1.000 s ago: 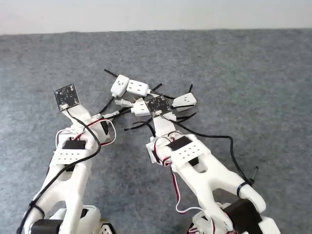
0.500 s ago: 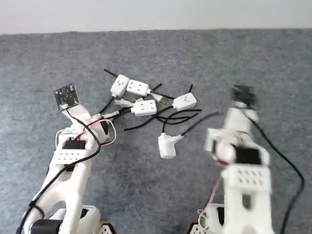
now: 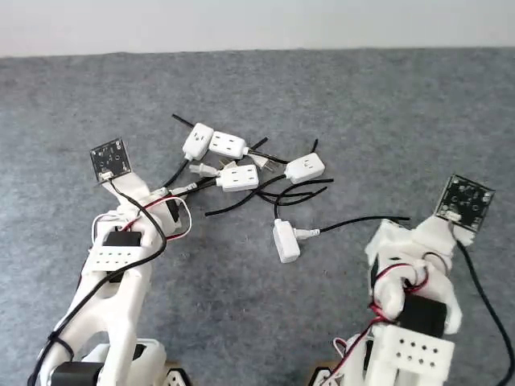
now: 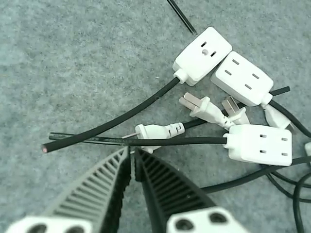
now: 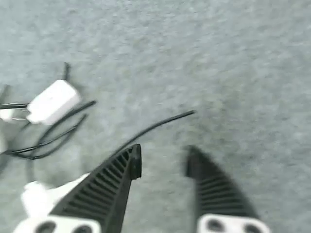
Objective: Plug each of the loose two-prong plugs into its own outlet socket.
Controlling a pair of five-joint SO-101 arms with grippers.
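Just ahead of the left hand (image 4: 131, 154): a small white two-prong plug (image 4: 159, 131) lies flat on the grey counter (image 4: 73, 58), close to the tips. A black cord (image 4: 194, 141) crosses its near edge. The left hand is closed to a sliver, with nothing between the jaws.

Farther out from the same hand lies a second plug (image 4: 201, 106), flat prongs showing. Beside it is a double outlet block (image 4: 258, 143). Beyond both is a single-socket outlet (image 4: 202, 48).

Handling, judged:
- The plug is light, hard moulded plastic, smooth and small, so it can squirt out of a loose pinch.
- Its cord looks springy and will likely tug or swing the plug once it is lifted.
- Take hold across the flat sides of the body, behind the prongs. Avoid gripping the prongs or the cord.
- The outlets are also light and will probably slide on the counter when pushed, so one needs bracing.

The right hand (image 5: 163, 156) is open and empty over bare counter. A loose cord end (image 5: 160, 124) lies just beyond its tips, and another outlet (image 5: 51, 102) sits well apart, farther out.
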